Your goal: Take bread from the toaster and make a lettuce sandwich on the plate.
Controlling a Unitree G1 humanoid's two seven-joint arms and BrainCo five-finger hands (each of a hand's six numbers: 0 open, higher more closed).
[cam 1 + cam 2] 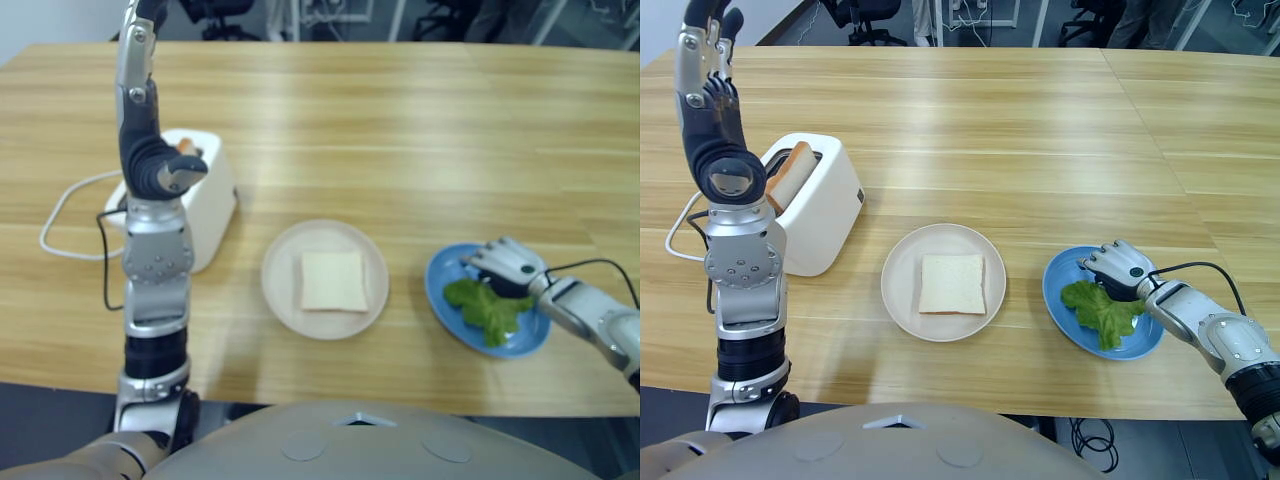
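One bread slice on plate; left hand uncurled, empty, above toaster; right hand at lettuce, grip unclear.

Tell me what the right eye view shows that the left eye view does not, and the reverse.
Right eye view: the toaster stands clear of the left arm, so its top slot and the bread slice standing in it are plain.
Left eye view: the arm crosses the toaster's top and leaves just a corner of that slice, but the white cord makes a fuller loop.
Both: a flat slice of bread on the beige plate, the lettuce on the blue plate, and the right hand at the lettuce's far edge.
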